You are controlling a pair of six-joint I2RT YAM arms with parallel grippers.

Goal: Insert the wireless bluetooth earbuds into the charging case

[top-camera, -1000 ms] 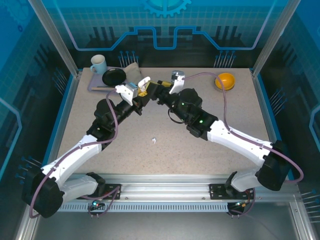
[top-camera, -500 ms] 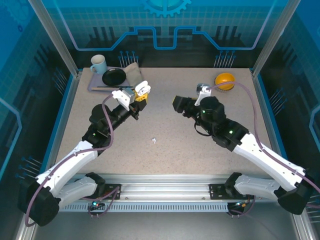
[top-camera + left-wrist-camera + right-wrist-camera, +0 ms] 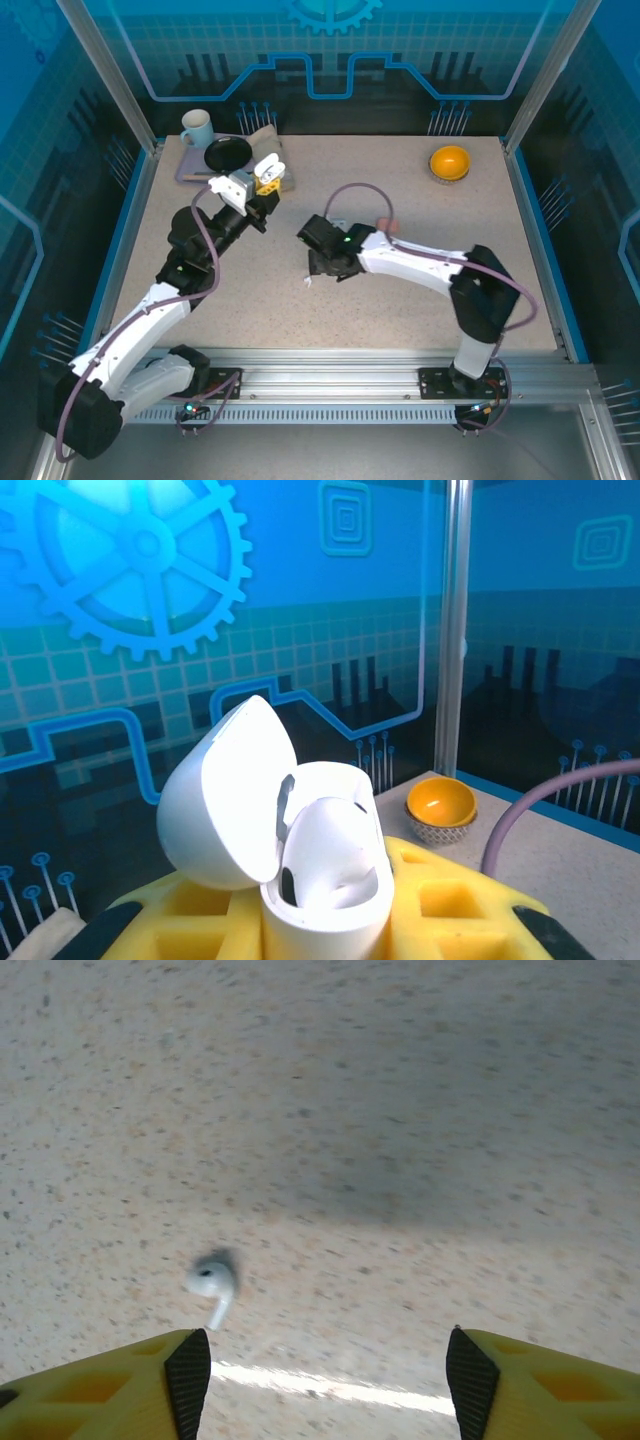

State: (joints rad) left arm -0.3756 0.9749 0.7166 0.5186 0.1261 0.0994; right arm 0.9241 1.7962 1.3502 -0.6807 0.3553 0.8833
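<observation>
The fingers (image 3: 120,1395) of our right gripper (image 3: 328,1380) stand spread low over the table (image 3: 420,1110). A white earbud (image 3: 212,1284) lies on it just ahead of one fingertip, well off the middle of the gap. Our left gripper (image 3: 330,925) pinches the open charging case (image 3: 320,880), held aloft. Closing from here, we judge, would flick the tiny bud away instead of trapping it, so we should centre first.

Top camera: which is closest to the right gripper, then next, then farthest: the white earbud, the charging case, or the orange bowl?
1. White earbud, right beside it on the table.
2. Charging case, held up, back left.
3. Orange bowl, back right corner.
</observation>
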